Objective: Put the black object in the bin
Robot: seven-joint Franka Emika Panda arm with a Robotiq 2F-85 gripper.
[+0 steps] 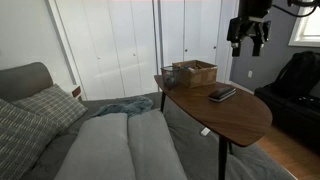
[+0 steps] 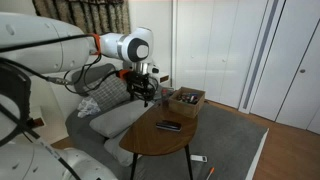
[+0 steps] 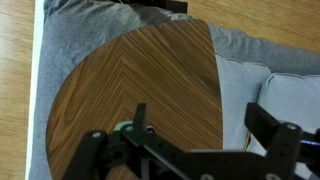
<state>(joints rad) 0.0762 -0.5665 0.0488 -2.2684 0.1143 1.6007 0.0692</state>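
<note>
While the gripper (image 1: pixel 248 45) hangs above the desk (image 1: pixel 238 120), fingers wide, the black object (image 1: pixel 222 94) lies mid-desk, with the bin (image 1: pixel 195 72) near its straight edge.

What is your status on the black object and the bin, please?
Gripper open, empty, high above table. Black object flat on table, outside bin. Nothing blocking seen.

grey sofa (image 1: pixel 120 145), white closet doors (image 1: pixel 130 45), wooden table (image 1: pixel 225 115).

Tan bin (image 1: pixel 196 72), black object (image 1: pixel 222 94), herringbone-grained brown table (image 3: pixel 130 90), grey sofa (image 1: pixel 130 145).
</note>
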